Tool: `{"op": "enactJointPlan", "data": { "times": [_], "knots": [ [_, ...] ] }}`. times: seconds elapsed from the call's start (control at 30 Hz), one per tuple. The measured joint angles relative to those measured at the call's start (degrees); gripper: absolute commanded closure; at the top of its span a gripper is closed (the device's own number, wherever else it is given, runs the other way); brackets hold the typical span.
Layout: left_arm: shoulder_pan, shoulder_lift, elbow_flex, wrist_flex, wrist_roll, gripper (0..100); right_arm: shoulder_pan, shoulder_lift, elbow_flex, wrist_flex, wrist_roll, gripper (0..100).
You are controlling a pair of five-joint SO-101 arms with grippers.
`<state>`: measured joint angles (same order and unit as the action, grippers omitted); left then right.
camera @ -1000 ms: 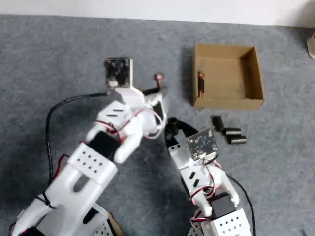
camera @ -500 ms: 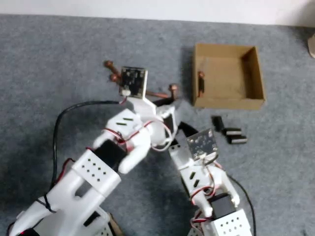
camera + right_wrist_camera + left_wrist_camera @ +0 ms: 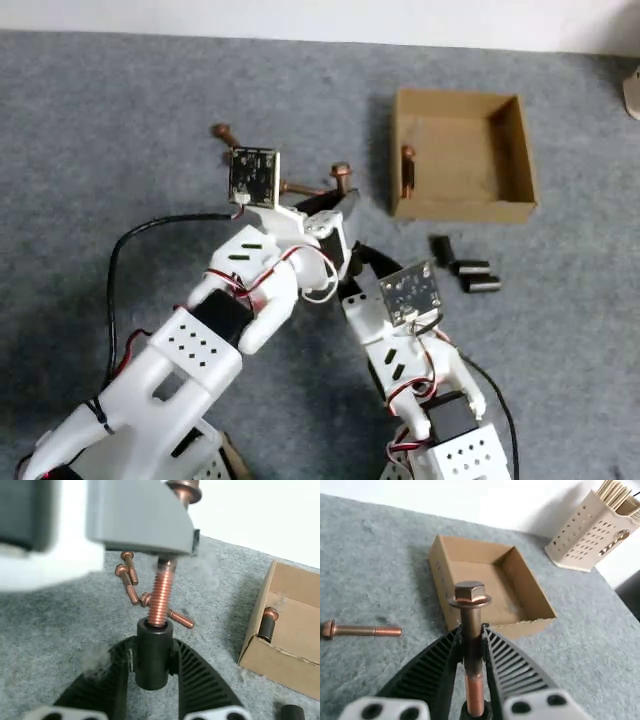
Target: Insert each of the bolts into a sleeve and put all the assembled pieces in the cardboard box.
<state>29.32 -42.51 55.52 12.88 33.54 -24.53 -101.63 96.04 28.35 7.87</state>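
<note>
Left pincer (image 3: 472, 642) clenched on the copper flange bolt (image 3: 470, 596), threaded tip in the mouth of the black sleeve (image 3: 154, 666) gripped by the right pincer (image 3: 151, 649), cardboard box (image 3: 460, 212) at 2 o'clock; insertion likely goes best with both axes kept aligned.

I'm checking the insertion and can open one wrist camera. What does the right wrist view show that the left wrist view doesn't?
Right wrist view, not left: the body of the black sleeve in the right fingers; an assembled piece inside the cardboard box; a cluster of loose bolts. Left wrist view, not right: a perforated holder of sticks. Both: the bolt gripped by the left fingers, its threaded end meeting the sleeve's mouth, the cardboard box, the grey carpet.
</note>
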Motion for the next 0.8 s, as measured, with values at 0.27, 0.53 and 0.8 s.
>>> {"op": "enactJointPlan", "data": {
  "times": [0.27,0.53,0.8],
  "knots": [
    [0.0,0.0,0.62,-0.18,0.0,99,0.0,0.0,0.0,0.0,0.0,99.4],
    [2.2,-2.2,2.81,7.56,-6.59,99,-0.44,0.18,0.0,0.18,0.18,99.4],
    [5.1,-2.2,3.08,16.97,-7.3,97,-0.62,0.26,0.0,0.26,0.18,99.4]
  ]
}}
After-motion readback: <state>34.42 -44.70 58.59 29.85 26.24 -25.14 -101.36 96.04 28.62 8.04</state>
